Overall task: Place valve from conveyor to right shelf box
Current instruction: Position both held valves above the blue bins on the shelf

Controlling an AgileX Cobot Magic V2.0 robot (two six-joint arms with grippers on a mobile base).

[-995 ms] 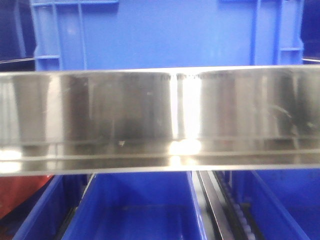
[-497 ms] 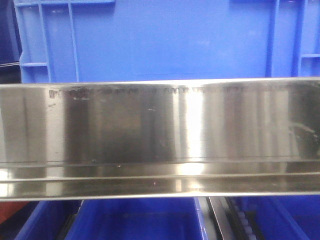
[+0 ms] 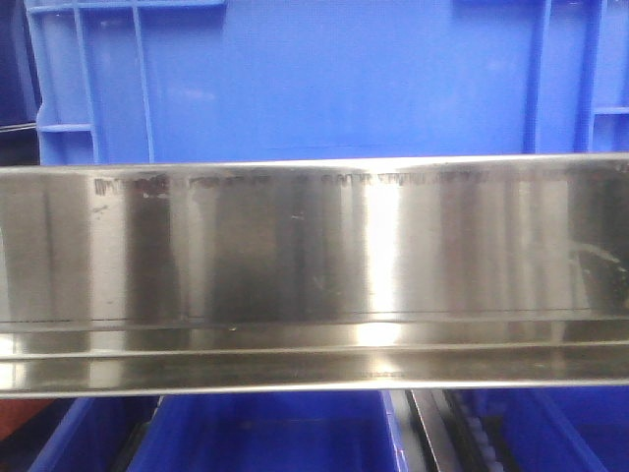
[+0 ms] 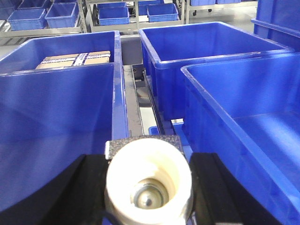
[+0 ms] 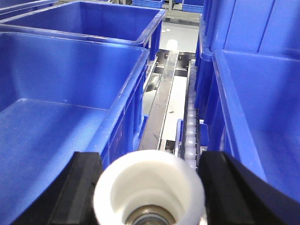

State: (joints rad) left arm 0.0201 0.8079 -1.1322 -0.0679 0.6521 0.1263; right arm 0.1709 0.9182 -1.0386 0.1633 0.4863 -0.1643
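In the left wrist view my left gripper is shut on a valve, seen end-on: a pale whitish round base with a silvery ball inside and a grey metal body behind. In the right wrist view my right gripper is shut on a second valve, whose white cup end faces the camera. Both valves hang over the gap between blue boxes. The conveyor is out of view. Neither gripper shows in the front view.
Left wrist view: a blue box holding a cardboard carton on the left, blue boxes on the right. Right wrist view: blue boxes left and right, a roller track between. A steel shelf rail fills the front view.
In the front view the steel rail has dropped lower and grown larger, and the blue crate behind it has grown larger too. Most of this happened in the first half second.
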